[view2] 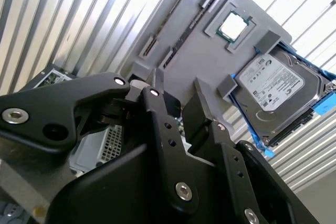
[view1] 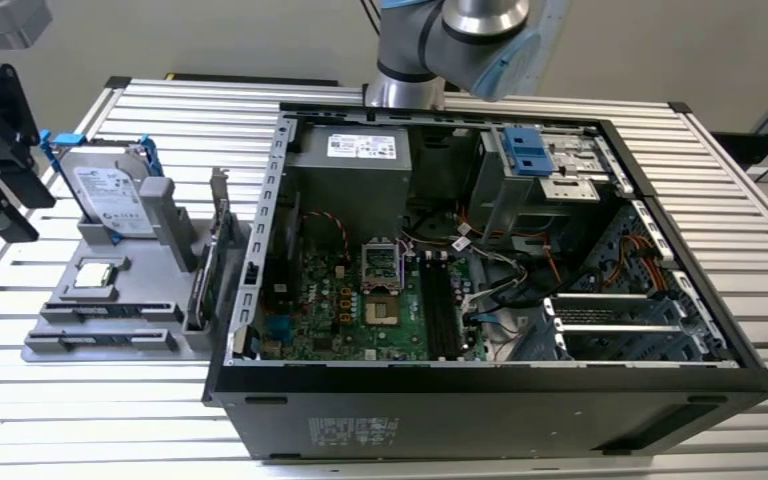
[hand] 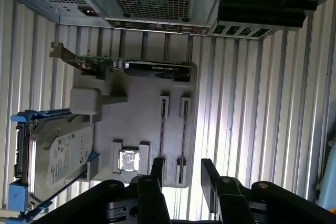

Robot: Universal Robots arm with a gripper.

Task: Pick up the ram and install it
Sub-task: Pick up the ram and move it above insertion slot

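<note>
Slatted metal table [view1: 738, 200], bearing open computer case [view1: 491, 420], grey parts holder [view1: 124, 312]

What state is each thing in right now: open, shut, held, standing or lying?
gripper: open, holding nothing.
ram: on edge in the holders of the gray tray, not gripped.
computer case: side open, insides exposed.
hard drive: standing in the tray.
expansion card: on edge in the tray.
processor chip: lying flat in its recess.
</note>
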